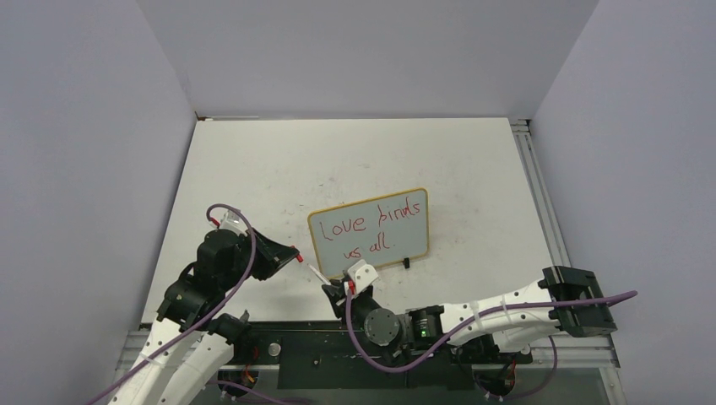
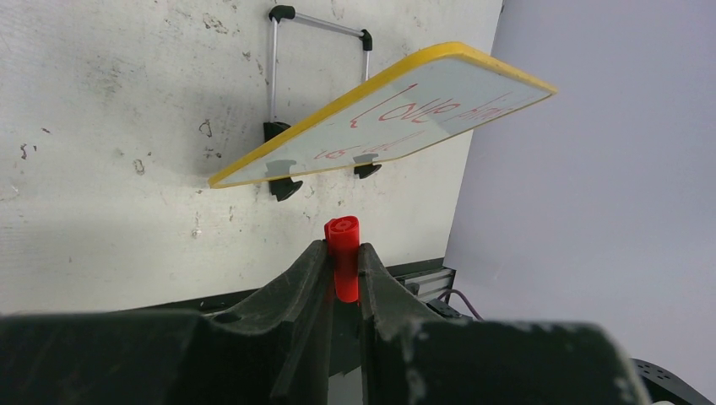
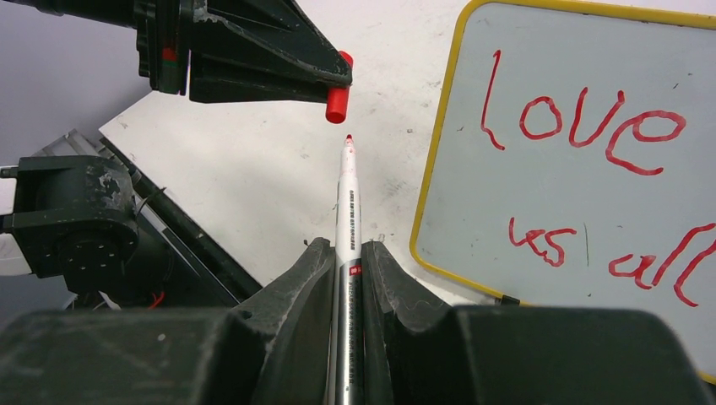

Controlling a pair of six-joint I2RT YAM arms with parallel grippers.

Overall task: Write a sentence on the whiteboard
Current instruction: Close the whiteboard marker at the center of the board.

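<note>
The table (image 1: 253,160) carries the whiteboard (image 1: 369,234), propped tilted at the top view's centre so its face can be written on. The sentence (image 1: 376,224), "love birds vs all", looks complete. The right jaws clamp the marker (image 3: 348,202), tip aimed at the red cap (image 3: 338,101) pinched in the left jaws, likely for recapping. Wrist views crop the later words.

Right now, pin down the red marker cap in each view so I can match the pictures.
Top external: the red cap is left of centre, just left of the whiteboard's lower left corner.
Left wrist: the red cap is at centre, low down, below the whiteboard.
Right wrist: the red cap is upper middle, above the marker tip, left of the whiteboard.
Shared landmark: the whiteboard.
</note>
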